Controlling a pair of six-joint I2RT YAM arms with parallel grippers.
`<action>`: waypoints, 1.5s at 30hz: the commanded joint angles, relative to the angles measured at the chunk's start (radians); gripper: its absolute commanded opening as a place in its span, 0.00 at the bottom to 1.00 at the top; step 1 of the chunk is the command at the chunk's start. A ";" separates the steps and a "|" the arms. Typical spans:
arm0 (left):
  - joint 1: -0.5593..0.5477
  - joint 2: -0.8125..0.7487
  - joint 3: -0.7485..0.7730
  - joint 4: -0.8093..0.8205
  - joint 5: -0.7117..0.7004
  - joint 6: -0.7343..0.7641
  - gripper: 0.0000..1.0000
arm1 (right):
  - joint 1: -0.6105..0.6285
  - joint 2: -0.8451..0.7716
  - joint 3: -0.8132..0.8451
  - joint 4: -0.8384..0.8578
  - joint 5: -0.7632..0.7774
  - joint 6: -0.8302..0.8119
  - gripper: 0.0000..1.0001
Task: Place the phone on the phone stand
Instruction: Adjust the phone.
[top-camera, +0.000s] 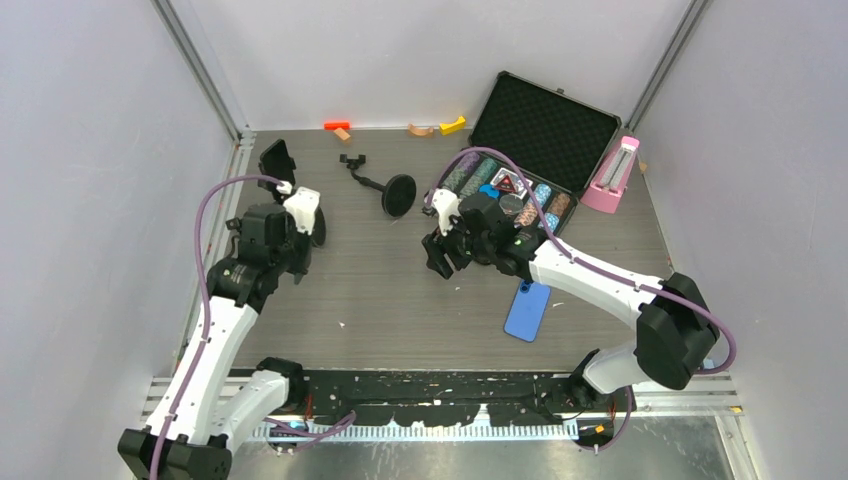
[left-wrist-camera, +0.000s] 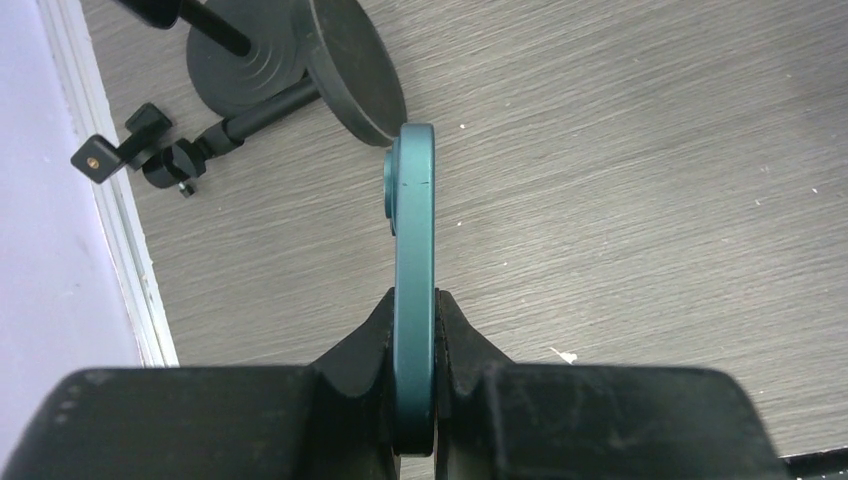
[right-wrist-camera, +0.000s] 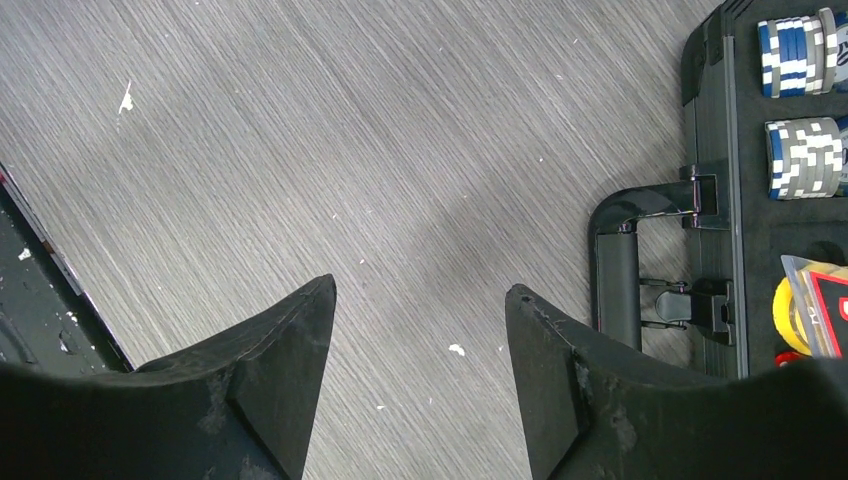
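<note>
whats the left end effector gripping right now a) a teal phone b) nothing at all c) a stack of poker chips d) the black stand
A: in the left wrist view the left end effector is shut on the teal phone, which is seen edge-on and pinched between both fingers.
</note>
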 joint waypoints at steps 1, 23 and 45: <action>0.045 0.012 0.055 0.059 0.005 -0.011 0.00 | 0.004 -0.002 0.030 0.019 -0.016 -0.009 0.69; 0.093 -0.017 -0.018 0.194 0.459 0.027 0.00 | 0.005 -0.010 0.021 0.030 -0.100 -0.039 0.70; -0.154 0.180 -0.046 0.293 1.155 0.194 0.00 | 0.010 0.023 0.303 -0.255 -0.688 -0.106 0.72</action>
